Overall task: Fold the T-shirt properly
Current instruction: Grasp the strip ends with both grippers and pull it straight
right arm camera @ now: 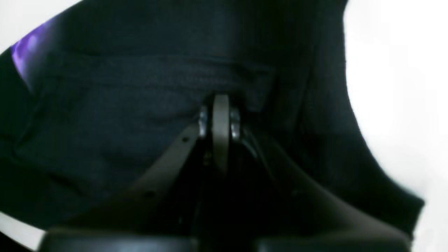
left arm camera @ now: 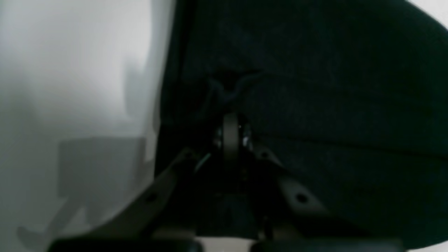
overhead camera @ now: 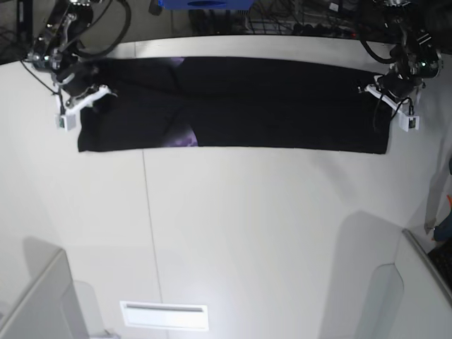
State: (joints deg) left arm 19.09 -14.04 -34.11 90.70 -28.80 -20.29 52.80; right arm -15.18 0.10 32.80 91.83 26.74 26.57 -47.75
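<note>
Black T-shirt, folded to a long band, pinched at both ends.

Left wrist view: left gripper (left arm camera: 231, 105) closed on a bunched fold of the T-shirt (left arm camera: 332, 105); white table (left arm camera: 70, 87) to one side, blurred.
Right wrist view: right gripper (right arm camera: 221, 101) closed on the T-shirt (right arm camera: 122, 115) near a hem; purple print (right arm camera: 24, 52) at the cloth's edge.
Base view: T-shirt (overhead camera: 282, 106) lies flat as a wide strip across the far part of the table (overhead camera: 247, 247), purple print (overhead camera: 185, 135) near its front edge; right gripper (overhead camera: 85, 92) at one end, left gripper (overhead camera: 385, 88) at the other, both jaws shut on cloth.
</note>
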